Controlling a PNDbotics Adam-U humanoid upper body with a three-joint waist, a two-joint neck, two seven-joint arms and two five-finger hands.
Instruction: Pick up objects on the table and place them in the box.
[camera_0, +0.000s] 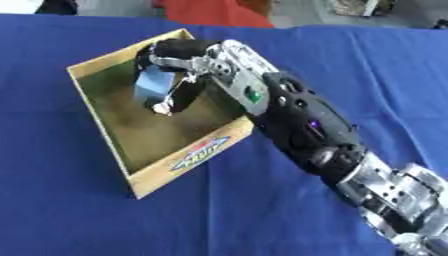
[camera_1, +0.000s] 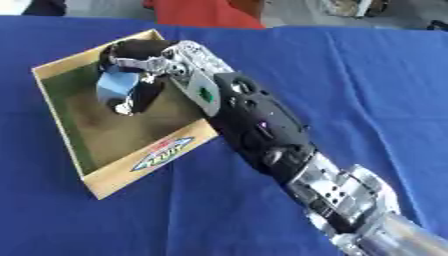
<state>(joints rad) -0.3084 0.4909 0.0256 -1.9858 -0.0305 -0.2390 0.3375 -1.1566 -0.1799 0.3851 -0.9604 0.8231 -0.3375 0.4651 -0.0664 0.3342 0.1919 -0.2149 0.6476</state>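
While the right arm stretches in from the lower right corner and crosses the blue tabletop (camera_0: 105, 210), the right hand (camera_0: 179, 55) hangs inside the cardboard box (camera_0: 157, 175), over its far half. Its fingers (camera_0: 188, 92) are curled downward and pinching a small pale-blue block (camera_0: 153, 85) with a shiny face, and the block sits between the dark fingers and the thumb side of the hand, held above the box floor. Whether the block's lower edge touches the floor I cannot tell. Something small and light, with a pinkish tint, shows just below the block at the fingertips; what it is I cannot make out.

The box is a shallow open tray with tan walls and a greenish-brown floor, turned at an angle on the tabletop so that one corner points away from the robot. A colourful printed label (camera_0: 201, 152) runs along the near wall, just beside the forearm. The forearm, black with silver joints, passes over the box's right-hand wall, and a small green patch (camera_0: 255, 94) shows near the wrist.
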